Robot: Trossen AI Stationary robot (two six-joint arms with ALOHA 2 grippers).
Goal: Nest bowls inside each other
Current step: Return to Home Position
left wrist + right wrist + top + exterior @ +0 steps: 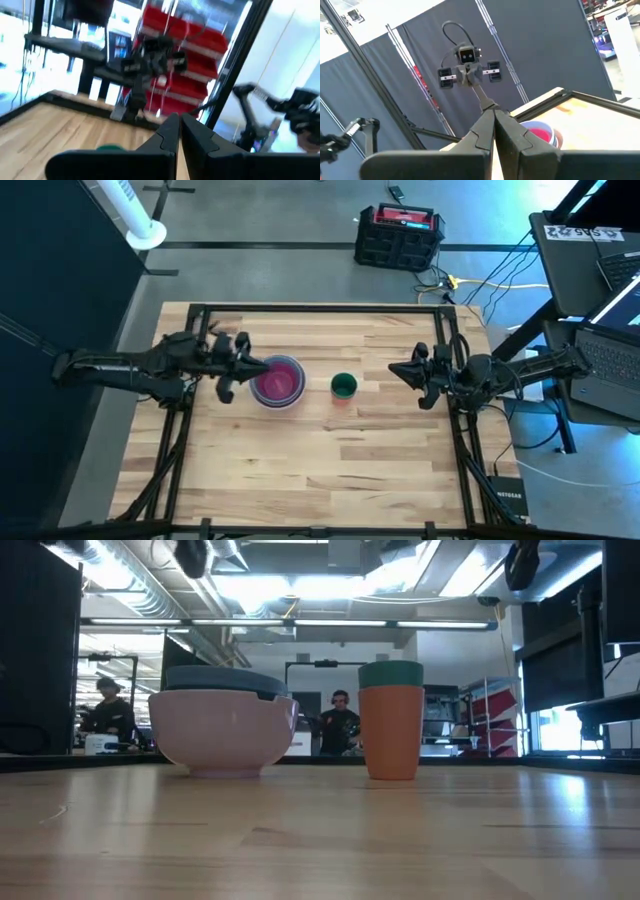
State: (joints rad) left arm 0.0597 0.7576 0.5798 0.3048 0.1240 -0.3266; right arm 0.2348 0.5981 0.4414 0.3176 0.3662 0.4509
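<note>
A stack of nested bowls (277, 381) stands left of the table's middle on its pink outer bowl (222, 732). A grey-blue bowl (222, 680) sits inside that, and magenta shows within from above. To its right a small green cup (343, 386) sits inside a small orange-red one (391, 730), which stands on its base. My left gripper (265, 366) is shut and hangs level above the stack's left rim. My right gripper (393, 370) is shut, raised right of the green cup and pointing at it. The wrist views show shut fingers (179, 125) (494, 117) holding nothing.
Bare wooden tabletop (320, 470) spreads across the near half and behind the bowls. A black frame (320, 308) runs along the table's edges. Beyond the table, a person (340, 725) sits in the room. A black and red crate (398, 235) stands on the floor.
</note>
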